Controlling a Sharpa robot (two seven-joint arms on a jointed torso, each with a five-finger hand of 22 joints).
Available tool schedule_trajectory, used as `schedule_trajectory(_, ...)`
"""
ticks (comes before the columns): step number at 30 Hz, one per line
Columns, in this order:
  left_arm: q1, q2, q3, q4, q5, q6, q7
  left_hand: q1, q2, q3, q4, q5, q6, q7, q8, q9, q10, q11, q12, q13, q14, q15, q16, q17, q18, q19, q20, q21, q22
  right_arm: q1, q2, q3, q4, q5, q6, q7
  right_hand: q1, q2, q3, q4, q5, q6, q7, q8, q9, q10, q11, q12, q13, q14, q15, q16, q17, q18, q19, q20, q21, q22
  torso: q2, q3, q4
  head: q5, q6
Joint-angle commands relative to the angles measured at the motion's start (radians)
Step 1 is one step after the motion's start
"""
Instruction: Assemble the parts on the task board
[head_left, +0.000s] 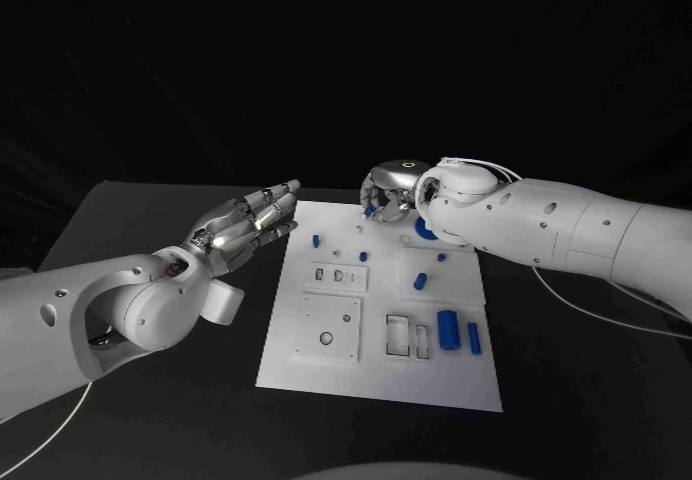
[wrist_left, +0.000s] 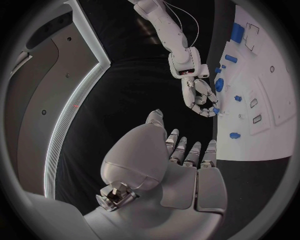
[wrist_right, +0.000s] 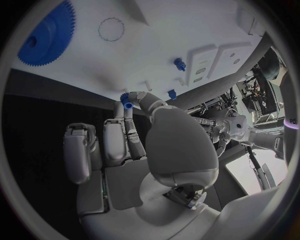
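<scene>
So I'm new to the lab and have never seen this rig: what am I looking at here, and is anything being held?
A two-armed robot works at a black table. One picture looks down from its head; the round ones come from cameras behind each wrist. The white task board carries small blue parts, including a large blue gear. The right hand pinches a small blue gear in its fingers at the board's far edge. The left hand hovers beside the board, fingers spread, holding nothing.

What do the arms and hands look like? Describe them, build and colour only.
The left arm and right arm are smooth white shells with small dark round holes. The left hand and right hand are silver metal, built in segments. Thin white cables loop at the right wrist.
</scene>
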Motion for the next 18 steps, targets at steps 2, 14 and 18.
schedule_trajectory(2,0.001,0.002,0.001,0.002,-0.011,0.002,0.014,0.011,-0.002,0.003,0.000,0.006,0.006,0.002,0.004,0.001,-0.001,0.008,0.002,0.001,0.000,-0.006,-0.005,-0.001,0.008,-0.005,0.001,0.000,-0.014,-0.002,0.011,0.000,-0.011,0.011,0.005,0.008,0.001,0.009,0.004,0.005,-0.003,-0.005,0.000,-0.008,0.000,0.001,0.007,-0.007,-0.001,-0.007,0.001,-0.005,-0.002,0.012,-0.008,-0.002,-0.007,0.148,-0.001,0.0004,0.0002,0.003,-0.002)
schedule_trajectory(14,0.001,0.011,0.001,-0.006,-0.012,0.008,0.015,0.013,-0.002,0.004,-0.001,0.008,0.006,0.005,0.004,0.001,-0.001,0.010,0.003,0.001,0.000,-0.006,-0.005,-0.001,0.008,-0.004,0.002,0.001,-0.014,-0.011,0.031,0.000,-0.038,0.009,0.019,0.006,0.002,0.011,0.005,0.005,-0.005,-0.009,0.002,-0.015,-0.004,0.001,0.008,-0.011,-0.002,-0.012,0.003,-0.009,-0.010,0.013,-0.013,0.000,-0.011,0.144,-0.001,-0.0011,-0.0020,0.007,-0.002)
schedule_trajectory(18,0.001,0.012,0.001,-0.005,-0.012,0.009,0.013,0.015,-0.002,0.005,-0.002,0.009,0.008,0.007,0.005,0.002,-0.001,0.011,0.003,0.001,0.000,-0.005,-0.004,-0.001,0.008,-0.004,0.003,0.001,-0.014,-0.014,0.034,0.000,-0.044,-0.001,0.030,-0.004,0.005,0.011,0.007,0.003,-0.005,-0.012,0.002,-0.022,-0.006,-0.004,0.009,-0.017,-0.003,-0.016,0.003,-0.013,-0.015,0.015,-0.017,0.001,-0.014,0.141,0.000,-0.0009,-0.0038,0.008,-0.002)
